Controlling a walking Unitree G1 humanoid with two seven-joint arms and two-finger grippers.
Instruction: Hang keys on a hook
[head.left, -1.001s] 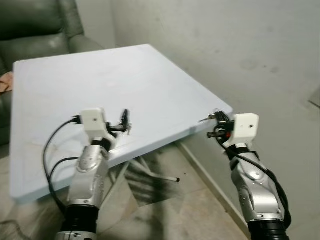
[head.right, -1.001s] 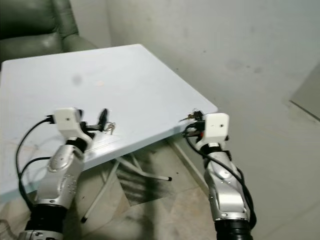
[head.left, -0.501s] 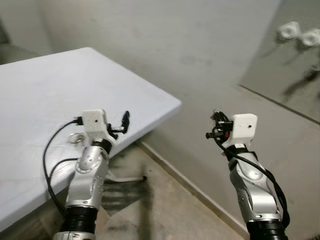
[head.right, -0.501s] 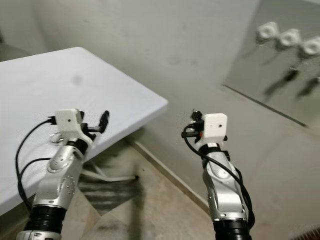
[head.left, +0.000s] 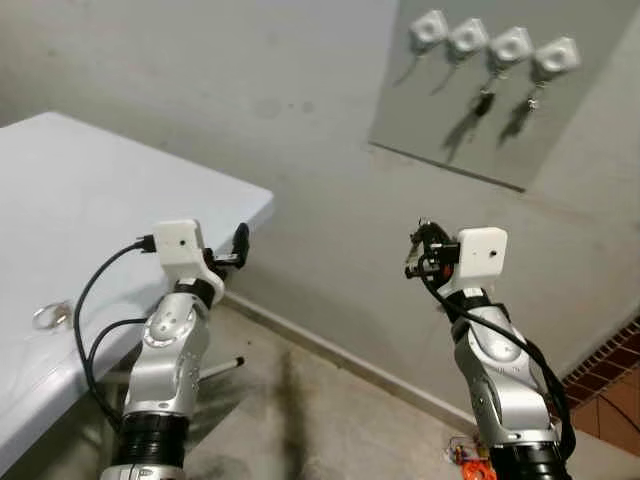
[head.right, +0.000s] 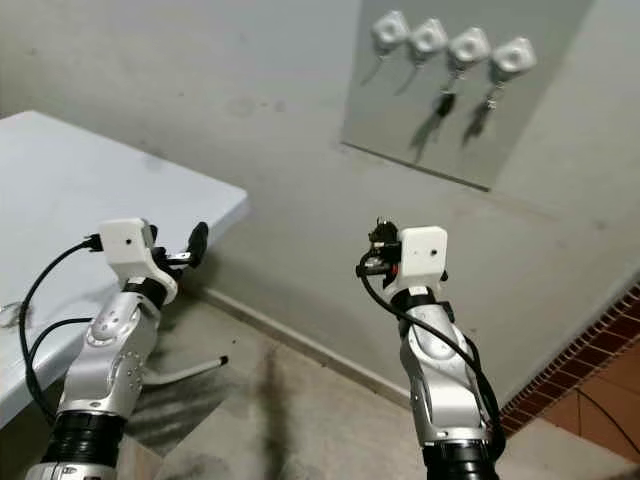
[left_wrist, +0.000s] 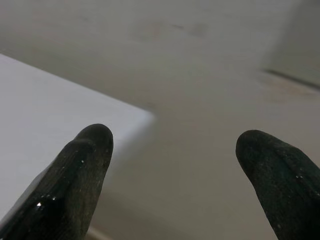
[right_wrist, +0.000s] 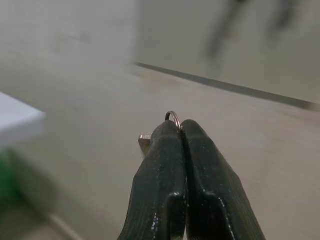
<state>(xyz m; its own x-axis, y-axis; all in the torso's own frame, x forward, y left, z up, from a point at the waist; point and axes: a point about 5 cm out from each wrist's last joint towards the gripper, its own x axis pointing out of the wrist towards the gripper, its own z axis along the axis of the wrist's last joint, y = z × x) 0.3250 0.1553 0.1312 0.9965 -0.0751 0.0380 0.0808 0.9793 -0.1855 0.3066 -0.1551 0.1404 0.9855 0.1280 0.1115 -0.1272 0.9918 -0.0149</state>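
Four hooks (head.left: 495, 42) now face the robot; right fingers (right_wrist: 172, 150) grasp keys (right_wrist: 173, 118), left fingers (left_wrist: 85, 165) released.

Dim, even light; blurred wrist backgrounds

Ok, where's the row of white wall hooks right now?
The four white wall hooks sit high on the grey wall panel, up and ahead of the right gripper, to the right of the white table.
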